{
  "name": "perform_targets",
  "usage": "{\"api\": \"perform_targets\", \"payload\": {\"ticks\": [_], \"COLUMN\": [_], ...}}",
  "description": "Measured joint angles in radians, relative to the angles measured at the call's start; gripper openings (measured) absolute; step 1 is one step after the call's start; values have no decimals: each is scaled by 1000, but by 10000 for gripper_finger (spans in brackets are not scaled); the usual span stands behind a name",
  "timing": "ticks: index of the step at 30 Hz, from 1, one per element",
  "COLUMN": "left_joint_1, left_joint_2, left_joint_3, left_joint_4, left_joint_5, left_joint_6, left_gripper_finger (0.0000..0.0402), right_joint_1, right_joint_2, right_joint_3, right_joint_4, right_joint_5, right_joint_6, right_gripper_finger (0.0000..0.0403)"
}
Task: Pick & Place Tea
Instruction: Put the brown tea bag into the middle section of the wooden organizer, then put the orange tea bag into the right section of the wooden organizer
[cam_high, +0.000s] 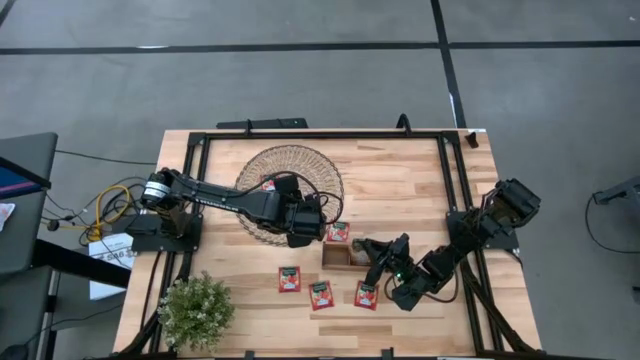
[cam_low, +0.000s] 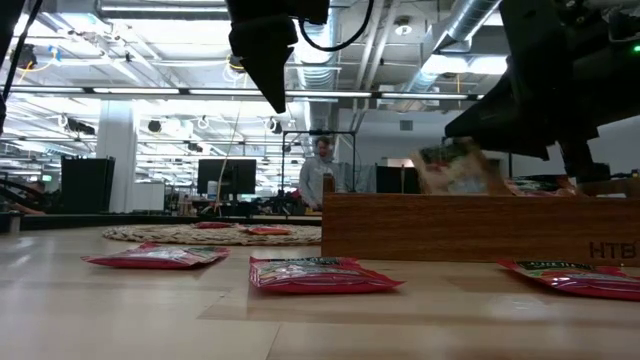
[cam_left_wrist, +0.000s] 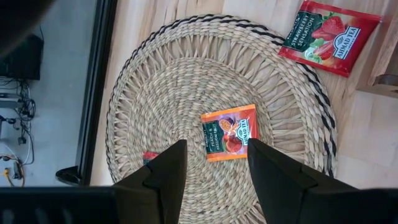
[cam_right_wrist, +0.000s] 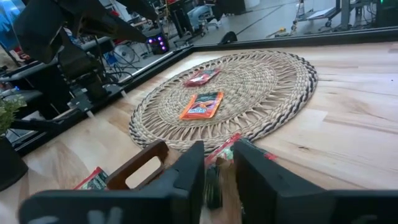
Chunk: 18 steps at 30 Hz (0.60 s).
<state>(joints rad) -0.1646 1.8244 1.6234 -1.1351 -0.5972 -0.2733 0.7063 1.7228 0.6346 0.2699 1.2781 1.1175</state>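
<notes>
Flat glossy sachet (cam_left_wrist: 229, 132); round woven mat (cam_left_wrist: 155, 81).

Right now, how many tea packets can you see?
7: two on the woven mat, an orange one and a red one; four on the table; one over the wooden tray. More may be hidden.

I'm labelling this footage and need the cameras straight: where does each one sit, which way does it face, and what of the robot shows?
High view: above, looking straight down at the table, wicker mat, wooden tray and both arms.
Low view: at tabletop height, looking level across sachets to the tray; arms hang in from above.
Left wrist view: on the left arm, looking down past the open left gripper at the orange sachet.
Right wrist view: on the right arm, past the right gripper, across the mat.
Shared: both wrist views show that orange sachet.
</notes>
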Motion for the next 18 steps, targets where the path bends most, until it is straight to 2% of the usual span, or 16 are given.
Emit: {"api": "perform_targets", "payload": {"ticks": [4, 11, 18], "left_joint_1": [0, 0, 0], "left_joint_2": [0, 0, 0], "left_joint_3": [0, 0, 0], "left_joint_4": [0, 0, 0], "left_joint_5": [0, 0, 0], "left_joint_6": [0, -1, -1], "left_gripper_finger": [162, 162, 162], "right_joint_1": [0, 0, 0], "right_joint_2": [-1, -17, -124], "right_joint_3": [0, 0, 0], "right_joint_4": [0, 3, 0], "right_joint_5": [0, 0, 0], "right_joint_6": [0, -12, -165], "right_gripper_finger": [95, 97, 89]}}
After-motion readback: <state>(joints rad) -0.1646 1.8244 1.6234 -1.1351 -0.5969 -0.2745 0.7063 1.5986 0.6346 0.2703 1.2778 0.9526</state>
